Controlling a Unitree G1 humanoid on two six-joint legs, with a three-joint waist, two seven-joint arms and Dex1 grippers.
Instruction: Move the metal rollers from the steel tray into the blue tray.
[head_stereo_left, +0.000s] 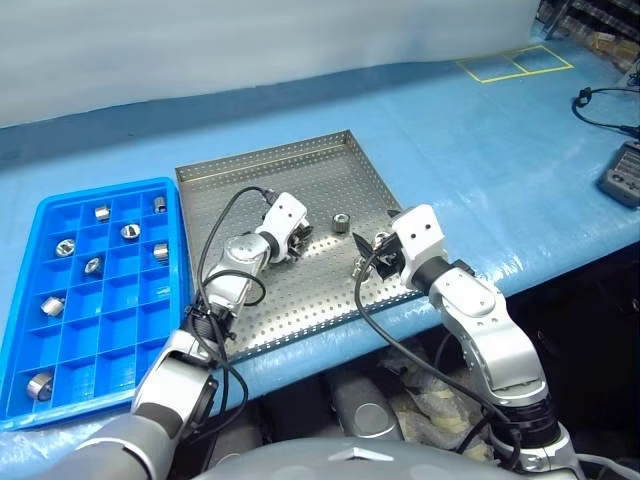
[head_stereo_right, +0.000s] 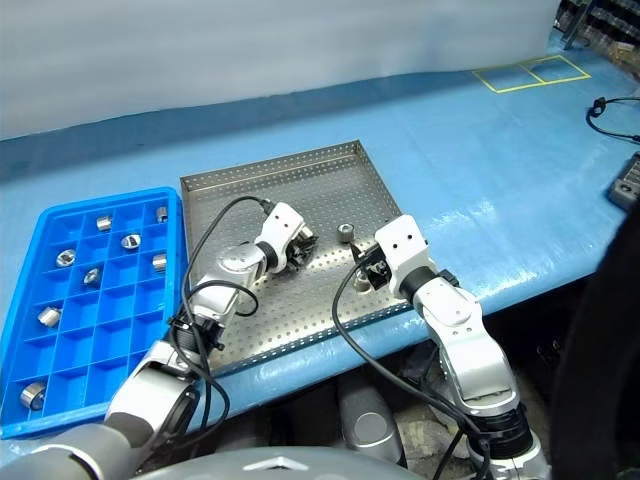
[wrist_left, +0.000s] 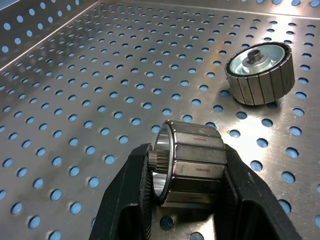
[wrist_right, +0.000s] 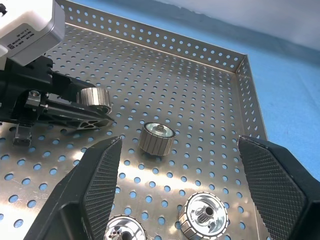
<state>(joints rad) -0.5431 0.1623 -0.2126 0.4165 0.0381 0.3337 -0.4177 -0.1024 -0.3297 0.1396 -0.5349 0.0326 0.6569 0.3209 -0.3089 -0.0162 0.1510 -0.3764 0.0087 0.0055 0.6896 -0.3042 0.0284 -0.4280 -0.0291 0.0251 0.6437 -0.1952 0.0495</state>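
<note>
The left gripper (wrist_left: 192, 200) was clamped on a roller (wrist_left: 192, 167) low over the floor of the steel tray (head_stereo_left: 250, 165), one black finger (wrist_left: 127, 200) on each side of it. A second roller (wrist_left: 260, 72) stood just beyond it on the perforated metal, apart from the fingers. The right gripper (wrist_right: 192, 190) hovered over the tray's near right part with its jaws spread wide and nothing between them; two more rollers (wrist_right: 202, 215) lay under it, side by side, and the free one (wrist_right: 156, 138) sat between the two grippers.

The blue tray (head_stereo_left: 20, 300) lay on the blue tabletop (head_stereo_left: 500, 150) just left of the steel tray, their rims nearly touching. Eight rollers (head_stereo_left: 130, 231) rested in its compartments, one to each, mostly in the far half, with one (head_stereo_left: 40, 386) in the near left corner.
</note>
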